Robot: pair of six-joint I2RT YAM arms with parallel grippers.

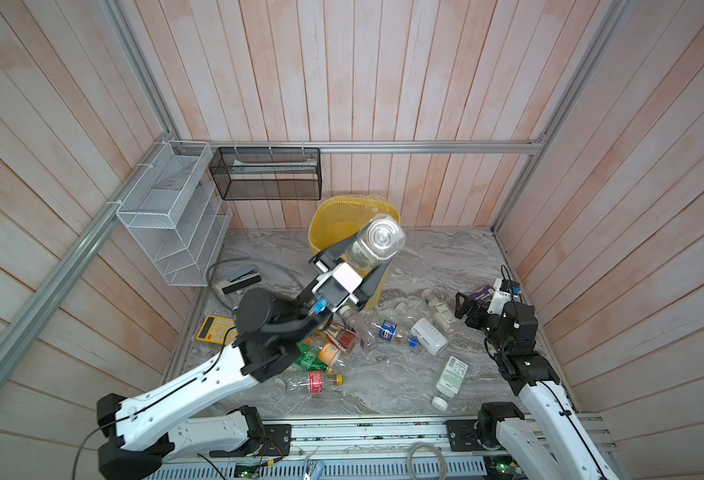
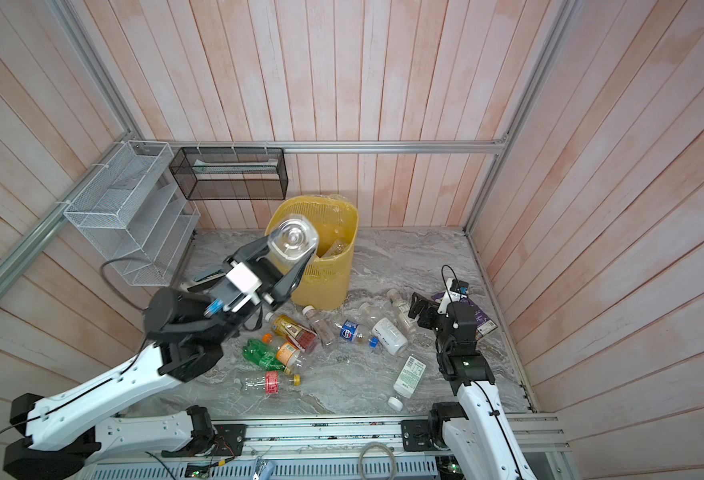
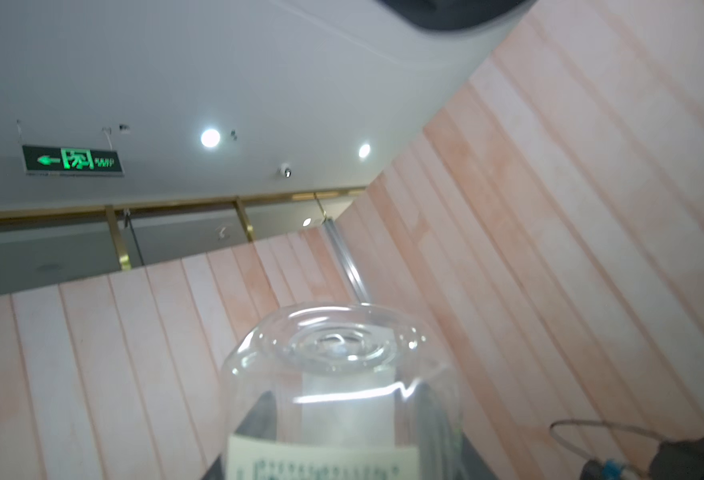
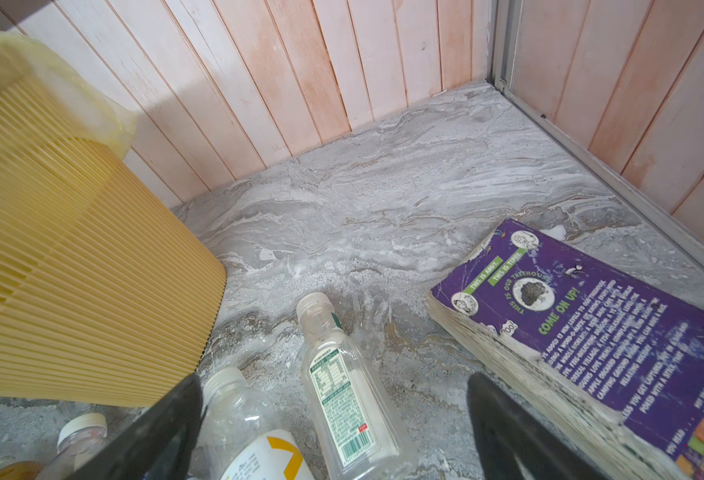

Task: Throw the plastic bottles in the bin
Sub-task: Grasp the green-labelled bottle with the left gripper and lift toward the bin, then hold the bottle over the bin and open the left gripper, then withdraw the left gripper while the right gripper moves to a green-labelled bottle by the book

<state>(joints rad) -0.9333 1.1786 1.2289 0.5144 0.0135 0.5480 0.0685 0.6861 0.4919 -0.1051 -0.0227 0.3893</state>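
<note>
1. We are in the carry step: the left pincer [image 1: 369, 253] pinches a clear bottle [image 1: 381, 237], base up, raised near the yellow bin [image 1: 329, 220]
2. The right pincer [image 1: 464, 309] hangs spread over loose bottles [image 1: 427, 334] lying on the table [image 1: 446, 257]
3. Next, in our judgement: centre the bottle over the bin opening, then spread the pincer

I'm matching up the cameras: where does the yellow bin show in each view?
Top view: bin at the back wall, centre.
Top view: bin at the back wall, left of centre.
Left wrist: not in it.
Right wrist: bin's ribbed wall, near the green-labelled bottle.
Shared landmark: that green-labelled bottle, lying near the bin's base.
</note>
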